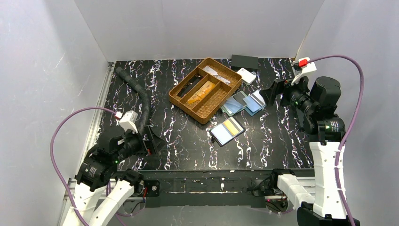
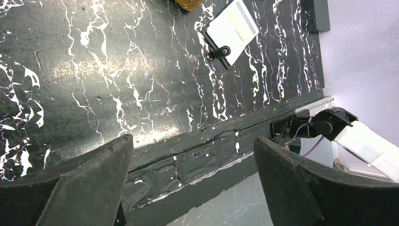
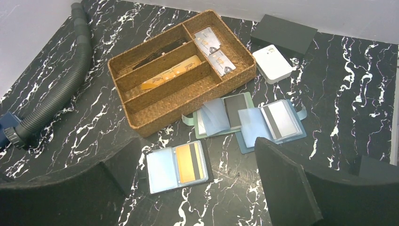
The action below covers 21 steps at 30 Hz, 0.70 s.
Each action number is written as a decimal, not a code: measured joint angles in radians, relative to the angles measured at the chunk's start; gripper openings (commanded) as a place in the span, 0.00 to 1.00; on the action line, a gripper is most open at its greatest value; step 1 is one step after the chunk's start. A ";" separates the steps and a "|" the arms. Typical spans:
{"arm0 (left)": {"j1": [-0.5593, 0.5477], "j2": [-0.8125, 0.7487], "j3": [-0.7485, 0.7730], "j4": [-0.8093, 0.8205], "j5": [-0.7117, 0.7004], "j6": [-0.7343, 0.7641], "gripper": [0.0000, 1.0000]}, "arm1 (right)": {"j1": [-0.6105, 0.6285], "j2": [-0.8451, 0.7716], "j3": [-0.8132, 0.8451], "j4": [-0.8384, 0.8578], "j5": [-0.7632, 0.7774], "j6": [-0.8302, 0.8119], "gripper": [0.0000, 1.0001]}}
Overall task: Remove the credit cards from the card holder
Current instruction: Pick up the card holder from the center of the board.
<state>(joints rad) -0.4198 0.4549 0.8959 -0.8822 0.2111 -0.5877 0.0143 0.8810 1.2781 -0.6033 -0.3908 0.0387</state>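
Observation:
A black-edged card holder [image 1: 227, 130] lies open on the marbled table, also seen in the right wrist view [image 3: 176, 165] and, far off, in the left wrist view [image 2: 230, 30]. One yellow-orange credit card [image 3: 190, 163] with a dark stripe sits in its right sleeve [image 1: 232, 125]; the left sleeve looks pale blue. My right gripper [image 3: 197, 141] hovers open above and behind the holder, at the right of the table [image 1: 274, 92]. My left gripper [image 2: 193, 141] is open over the table's near edge, at the near left [image 1: 154, 140], well away from the holder.
A wicker basket [image 1: 188, 104] with several compartments holds an orange card [image 3: 171, 73] and white cards. Two more open holders, green [image 3: 221, 115] and blue [image 3: 270, 122], lie beside it. A white box [image 3: 272, 63], a black box [image 3: 283, 34] and a corrugated hose [image 1: 136, 92] are further back.

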 measured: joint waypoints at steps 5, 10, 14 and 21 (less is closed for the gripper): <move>0.000 -0.001 0.000 0.000 0.000 0.000 0.99 | 0.000 -0.003 0.000 0.000 -0.001 0.003 1.00; 0.000 -0.003 0.000 0.000 -0.002 0.000 0.99 | 0.000 -0.003 0.000 0.000 -0.001 0.006 1.00; 0.000 -0.003 0.000 -0.006 -0.023 0.004 0.99 | 0.000 -0.007 -0.025 0.008 -0.023 -0.015 1.00; 0.000 0.016 -0.002 -0.032 -0.142 -0.011 0.99 | 0.000 0.023 -0.189 0.004 -0.249 -0.245 1.00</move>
<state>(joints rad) -0.4198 0.4709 0.8940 -0.9138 0.0692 -0.5991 0.0143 0.9039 1.0893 -0.5995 -0.6395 -0.2058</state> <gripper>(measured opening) 0.993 1.001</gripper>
